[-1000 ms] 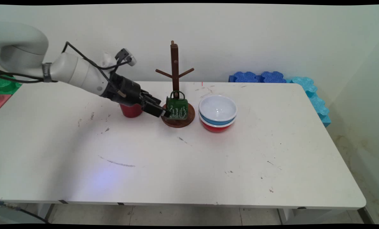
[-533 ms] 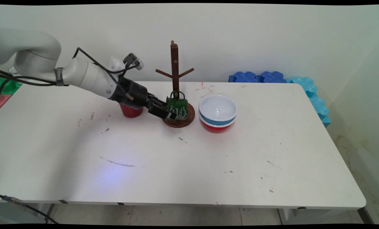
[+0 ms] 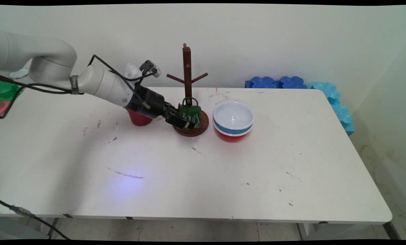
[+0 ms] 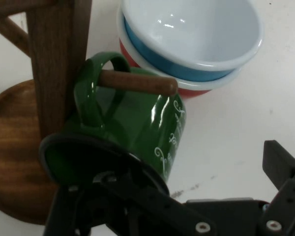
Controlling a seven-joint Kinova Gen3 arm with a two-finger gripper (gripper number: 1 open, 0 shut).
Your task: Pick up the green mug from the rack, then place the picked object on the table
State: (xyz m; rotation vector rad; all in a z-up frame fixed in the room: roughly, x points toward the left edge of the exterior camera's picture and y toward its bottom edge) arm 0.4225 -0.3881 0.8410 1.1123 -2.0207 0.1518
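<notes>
A green mug (image 3: 190, 115) with white lettering hangs by its handle on a low peg (image 4: 137, 81) of the brown wooden mug tree (image 3: 187, 68). My gripper (image 3: 185, 123) comes in from the left, low over the tree's round base (image 3: 199, 130), and is open. In the hand view the mug (image 4: 137, 123) fills the centre with its dark mouth toward me. One finger is at the mug's mouth, covering the lower part of the rim. The other finger (image 4: 280, 160) stands apart to the right, off the mug's side.
A red cup (image 3: 139, 119) stands just left of the tree, behind my wrist. Stacked bowls (image 3: 233, 117), white over blue over red, sit right of the base. Blue foam blocks (image 3: 278, 82) line the back right edge. Green and red blocks (image 3: 3, 92) lie at far left.
The arm has reached further right and the gripper has closed the distance to the green mug, now straddling its side. The mug, tree and bowls have not moved.
</notes>
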